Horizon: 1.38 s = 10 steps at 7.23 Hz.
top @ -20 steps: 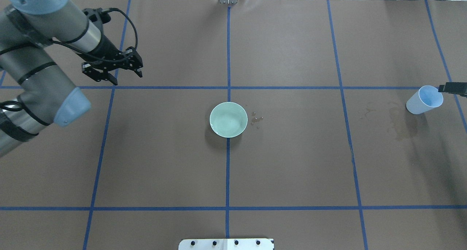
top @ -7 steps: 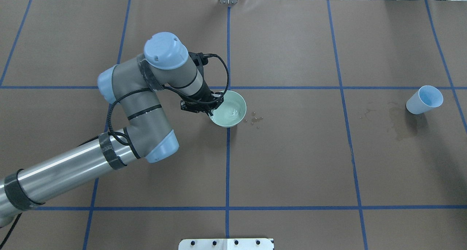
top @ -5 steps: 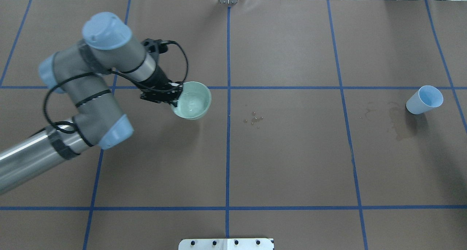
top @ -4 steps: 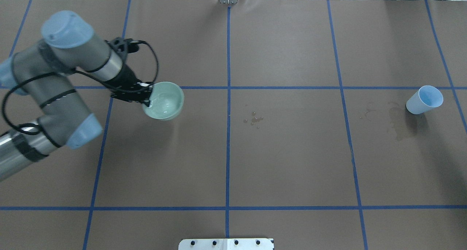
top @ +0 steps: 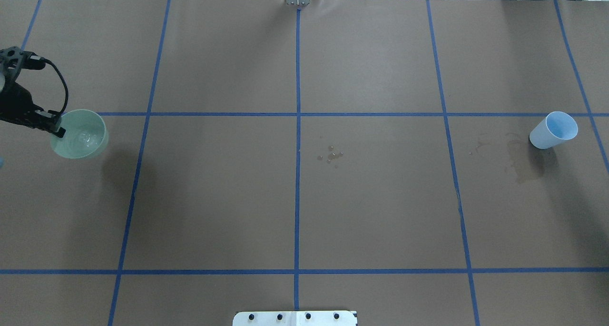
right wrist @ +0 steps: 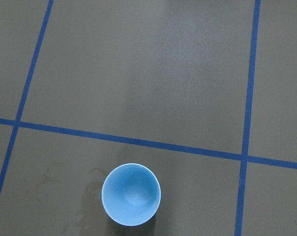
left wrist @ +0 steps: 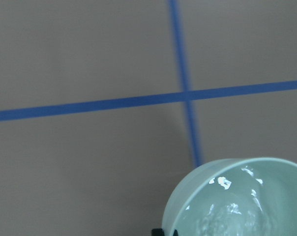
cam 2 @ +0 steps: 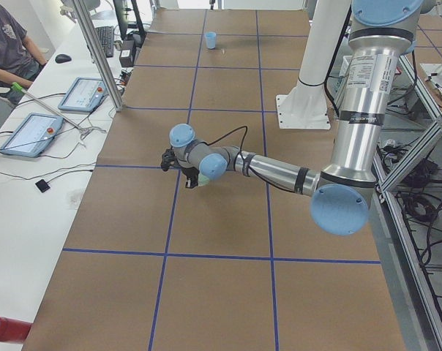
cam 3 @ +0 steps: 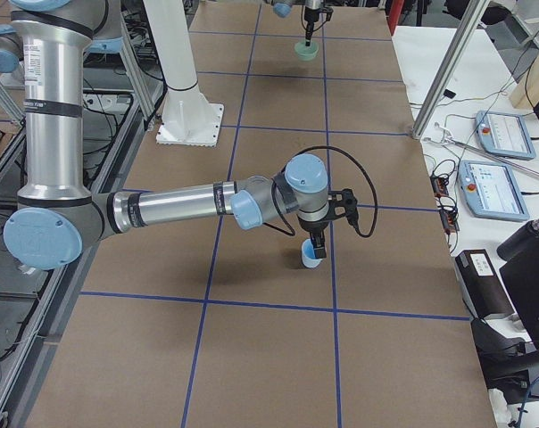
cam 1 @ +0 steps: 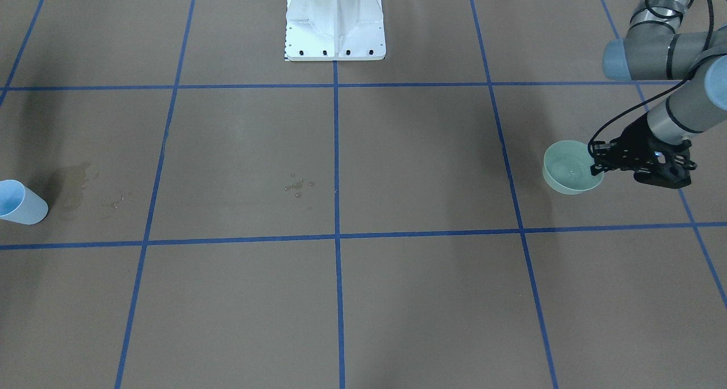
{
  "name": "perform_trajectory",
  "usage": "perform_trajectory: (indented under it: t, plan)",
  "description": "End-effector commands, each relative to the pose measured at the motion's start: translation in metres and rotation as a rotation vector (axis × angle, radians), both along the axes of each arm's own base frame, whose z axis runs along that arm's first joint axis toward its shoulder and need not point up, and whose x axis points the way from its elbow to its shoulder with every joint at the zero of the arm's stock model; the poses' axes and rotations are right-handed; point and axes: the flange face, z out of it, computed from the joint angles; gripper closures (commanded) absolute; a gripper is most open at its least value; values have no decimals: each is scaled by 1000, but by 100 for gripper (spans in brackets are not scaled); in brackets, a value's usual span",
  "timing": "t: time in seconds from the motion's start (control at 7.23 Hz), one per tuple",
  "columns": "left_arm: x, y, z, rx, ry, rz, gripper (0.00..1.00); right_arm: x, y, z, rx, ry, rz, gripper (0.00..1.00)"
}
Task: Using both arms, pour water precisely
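Currently: left gripper [top: 58, 130] pinches rim of mint bowl [top: 83, 138]; right gripper [cam 3: 316, 242] above blue cup [top: 554, 130], opening unreadable; droplets [top: 331, 155] mid-table.

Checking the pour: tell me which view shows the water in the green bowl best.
Left wrist view: the water shows close up as white glints inside the bowl. Overhead gives fainter glints, front-facing barely a sheen; the side views show the bowl too small.

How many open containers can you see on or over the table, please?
2. The pale green bowl is held by its rim in the left gripper at the table's left end; the light blue cup stands near its right end. None appears hidden.
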Motion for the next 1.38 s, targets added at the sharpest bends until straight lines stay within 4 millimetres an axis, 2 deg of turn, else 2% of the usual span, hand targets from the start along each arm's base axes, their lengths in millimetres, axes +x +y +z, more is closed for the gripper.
perform_trajectory:
  t: [0.0, 0.14, 0.28, 0.42, 0.55, 0.69, 0.83, 0.97, 1.11, 1.25]
  plan:
    - [-13, 3, 51, -46, -47, 13, 100, 0, 0, 0, -1, 0, 0, 1]
    - [-13, 4, 63, -66, -59, 15, 100, 0, 0, 0, -1, -1, -1, 1]
    - [-14, 3, 66, -73, -60, 14, 65, 0, 0, 0, -1, -2, 0, 1]
    - [-22, -2, 61, -70, -55, -3, 3, -1, 0, 1, -4, -1, -2, 1]
    - [-51, -12, 46, -67, -14, -48, 0, -2, 0, 2, -17, -2, 6, 1]
    - [-97, -20, 23, -75, 90, -104, 0, -1, 1, 7, -37, 4, 8, 1]
    - [-130, -22, -2, -35, 128, -152, 0, -1, 2, 10, -46, 9, 11, 1]
    - [-146, -19, -6, 1, 130, -157, 0, -1, 1, 18, -61, 13, 11, 1]
    - [-183, -1, 27, 66, 91, -143, 0, -1, -2, 25, -67, 15, 4, 1]
    - [-204, 4, 41, 87, 53, -145, 0, -1, -2, 27, -75, 9, 3, 1]
